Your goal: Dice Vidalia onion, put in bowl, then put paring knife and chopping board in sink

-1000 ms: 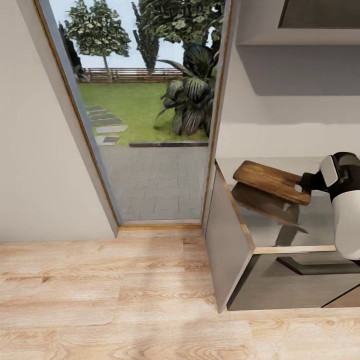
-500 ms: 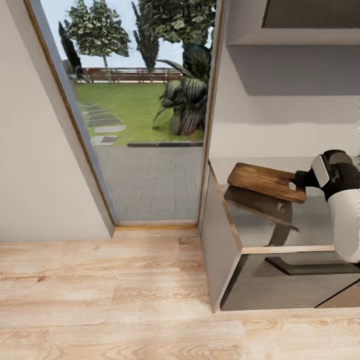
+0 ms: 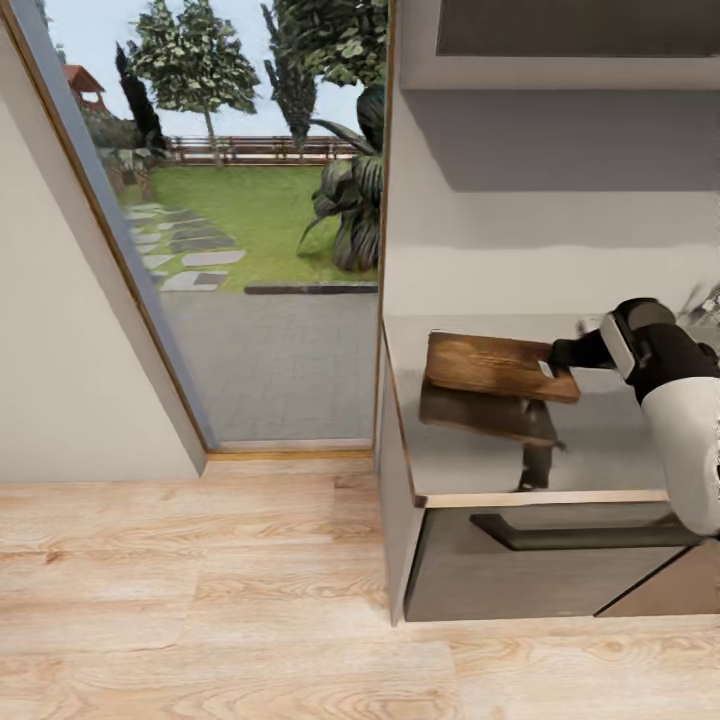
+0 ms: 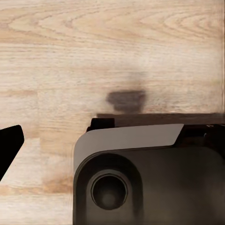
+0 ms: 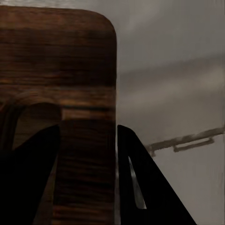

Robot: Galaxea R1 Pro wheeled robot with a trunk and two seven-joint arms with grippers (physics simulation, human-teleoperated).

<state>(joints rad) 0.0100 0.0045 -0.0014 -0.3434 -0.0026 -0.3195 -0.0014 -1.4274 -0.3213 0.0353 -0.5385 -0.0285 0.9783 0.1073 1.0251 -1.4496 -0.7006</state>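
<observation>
your right gripper (image 3: 556,357) clamps the chopping board (image 3: 495,365) by its right end: brown, dark-grained, above the grey countertop (image 3: 600,440). left jaws: cannot tell.

chopping board (image 3: 497,365) above countertop (image 3: 600,450), right claw (image 3: 556,356) at its right end, doorway (image 3: 250,250) left

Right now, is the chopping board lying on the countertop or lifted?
Lifted: the chopping board hangs above the countertop, its reflection apart below, held by the right gripper.
</observation>
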